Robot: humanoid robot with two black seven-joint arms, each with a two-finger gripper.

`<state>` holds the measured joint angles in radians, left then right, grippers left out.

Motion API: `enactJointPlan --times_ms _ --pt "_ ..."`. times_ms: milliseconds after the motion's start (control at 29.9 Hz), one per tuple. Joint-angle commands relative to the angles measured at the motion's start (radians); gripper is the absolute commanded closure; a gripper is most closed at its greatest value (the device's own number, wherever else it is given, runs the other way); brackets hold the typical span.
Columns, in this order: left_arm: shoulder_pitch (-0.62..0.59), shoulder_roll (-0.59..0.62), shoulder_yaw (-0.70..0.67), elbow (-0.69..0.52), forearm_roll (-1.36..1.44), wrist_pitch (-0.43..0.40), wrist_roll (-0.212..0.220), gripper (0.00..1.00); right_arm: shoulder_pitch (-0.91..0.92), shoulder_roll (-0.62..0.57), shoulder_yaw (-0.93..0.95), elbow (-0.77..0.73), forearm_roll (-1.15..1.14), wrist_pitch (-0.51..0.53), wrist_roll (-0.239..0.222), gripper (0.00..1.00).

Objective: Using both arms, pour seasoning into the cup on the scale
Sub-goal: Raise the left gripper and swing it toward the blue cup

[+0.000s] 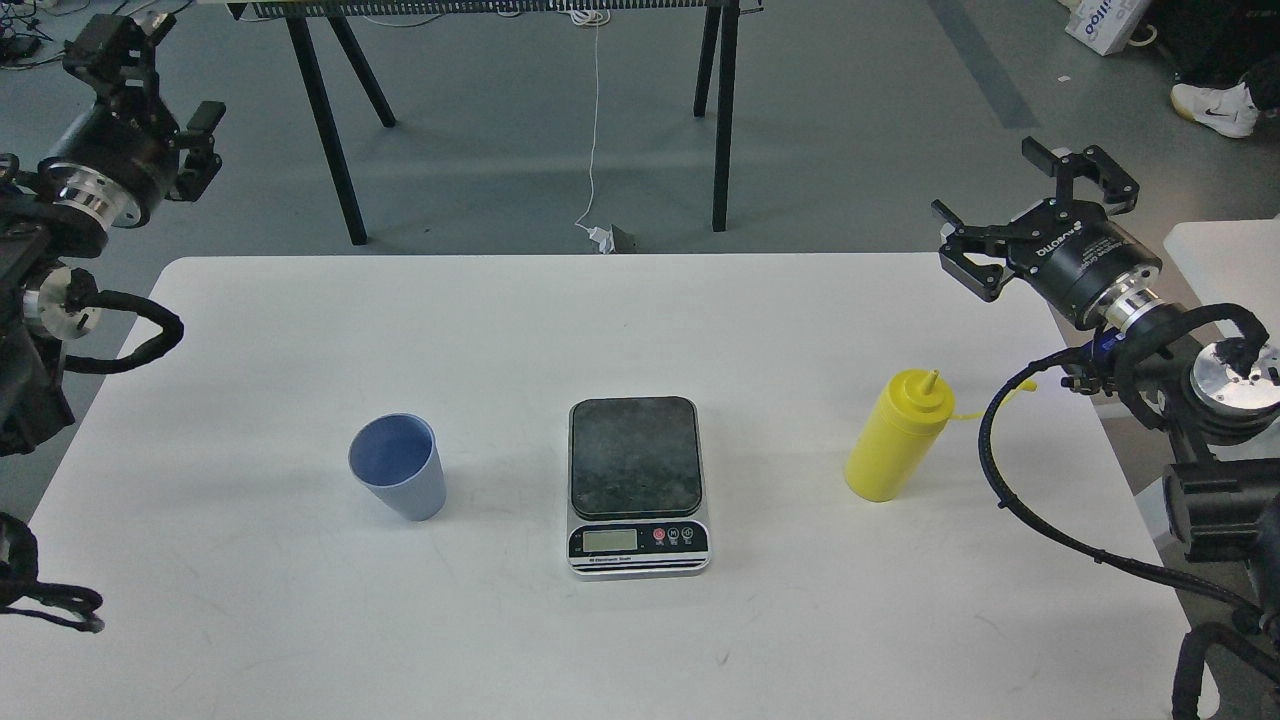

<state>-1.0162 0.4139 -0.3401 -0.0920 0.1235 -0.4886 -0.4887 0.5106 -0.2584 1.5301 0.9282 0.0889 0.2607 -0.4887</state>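
Note:
The light-blue cup (pixel 398 480) stands upright on the white table (pixel 300 330), left of centre. The scale (pixel 636 480) lies at the table's middle with nothing on its dark platform. To its right stands the yellow seasoning bottle (pixel 895 435), upright, with its cap strap hanging off to the right. My left gripper (pixel 165 90) is raised beyond the table's far left corner, open and holding nothing, well away from the cup. At the far right edge my right gripper (pixel 1010 205) hovers open and empty, above and behind the bottle.
Black trestle legs (pixel 330 130) stand on the grey floor behind the table, with a white cable (pixel 596 120) hanging down between them. A second white surface (pixel 1220 250) shows at the right edge. My right arm's cables (pixel 1000 470) loop beside the bottle.

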Motion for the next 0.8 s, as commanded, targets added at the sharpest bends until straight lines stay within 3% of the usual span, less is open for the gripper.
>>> enactJointPlan --times_ms 0,201,569,770 --pt "0.010 0.003 -0.033 0.000 -0.011 0.000 0.000 0.07 0.000 0.002 -0.001 0.000 0.000 0.000 0.000 0.01" --pt "-0.002 0.000 -0.039 0.000 -0.016 0.000 0.000 0.00 -0.003 -0.001 0.004 0.001 0.000 0.000 0.000 0.01" --pt "0.010 -0.001 -0.011 0.009 -0.011 0.000 0.000 0.00 -0.003 -0.001 0.016 0.004 0.003 0.002 0.000 0.01" --pt "0.002 0.064 0.036 0.009 0.043 0.000 0.000 0.00 -0.003 0.001 0.027 0.006 0.003 0.003 0.000 0.01"
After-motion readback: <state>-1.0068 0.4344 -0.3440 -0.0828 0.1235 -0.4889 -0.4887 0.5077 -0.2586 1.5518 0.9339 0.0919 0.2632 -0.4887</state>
